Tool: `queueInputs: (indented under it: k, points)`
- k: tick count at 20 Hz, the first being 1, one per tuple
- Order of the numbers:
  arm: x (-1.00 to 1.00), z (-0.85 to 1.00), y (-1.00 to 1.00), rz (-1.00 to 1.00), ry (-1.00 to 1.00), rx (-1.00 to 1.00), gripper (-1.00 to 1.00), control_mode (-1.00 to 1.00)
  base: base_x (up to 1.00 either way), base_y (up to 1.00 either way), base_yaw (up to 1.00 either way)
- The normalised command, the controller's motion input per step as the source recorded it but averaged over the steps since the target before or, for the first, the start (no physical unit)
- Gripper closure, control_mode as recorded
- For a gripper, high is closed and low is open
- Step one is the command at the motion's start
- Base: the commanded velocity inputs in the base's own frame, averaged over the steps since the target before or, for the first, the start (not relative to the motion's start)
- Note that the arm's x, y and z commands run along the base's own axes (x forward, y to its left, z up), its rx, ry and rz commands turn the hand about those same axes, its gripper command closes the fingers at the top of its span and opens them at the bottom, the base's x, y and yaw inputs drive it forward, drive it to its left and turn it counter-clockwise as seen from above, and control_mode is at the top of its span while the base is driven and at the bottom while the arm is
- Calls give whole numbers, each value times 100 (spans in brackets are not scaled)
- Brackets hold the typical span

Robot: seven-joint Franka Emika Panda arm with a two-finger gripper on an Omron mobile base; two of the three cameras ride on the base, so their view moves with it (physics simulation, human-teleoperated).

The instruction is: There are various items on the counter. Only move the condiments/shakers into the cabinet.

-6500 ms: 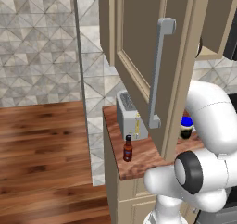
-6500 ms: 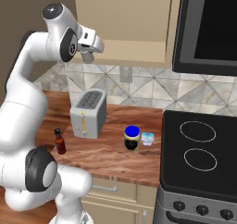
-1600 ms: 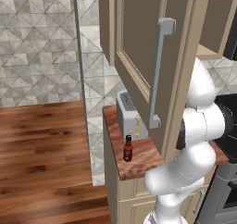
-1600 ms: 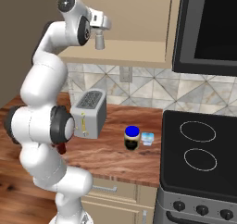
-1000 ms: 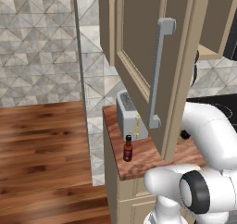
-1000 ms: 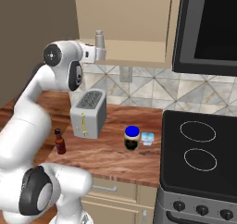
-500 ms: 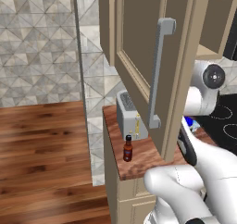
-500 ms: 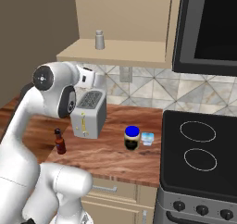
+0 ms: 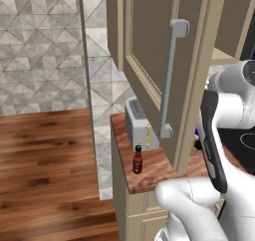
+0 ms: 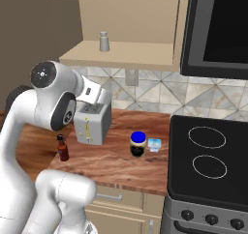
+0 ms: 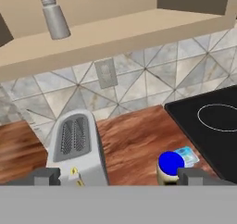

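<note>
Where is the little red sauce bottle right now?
The sauce bottle stands on the counter near its front left corner, just left of the toaster; the left base view shows it in front of the toaster, below the open cabinet door.

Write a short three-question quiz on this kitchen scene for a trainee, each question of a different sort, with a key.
1. True or false: the small pale grey shaker stands on the shelf of the open tan beige wall cabinet.
2. Multiple choice: where is the small dark red sauce bottle with a black cap? A) in the cabinet B) on the reddish-brown wood-grain counter, left of the silver toaster C) on the black stovetop
3. Fill in: the robot's pincer is ____ and holds nothing.

Key: 1 true; 2 B; 3 open.
</note>
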Motion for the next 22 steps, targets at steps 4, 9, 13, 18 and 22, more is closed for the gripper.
queueInputs:
  k: [4, 9, 13, 18, 22]
  points:
    - [-11, -16, 1, 1, 1, -1, -100, -100, 0, 0, 0]
    - [-47, -56, 0, 9, 8, -1, -100, -100, 0, 0, 0]
    - [-66, -46, 0, 20, 2, 0, -100, -100, 0, 0, 0]
    - [-55, -37, 0, 22, 6, 0, -100, -100, 0, 0, 0]
    - [-22, -30, 13, 17, 8, 0, -100, -100, 0, 0, 0]
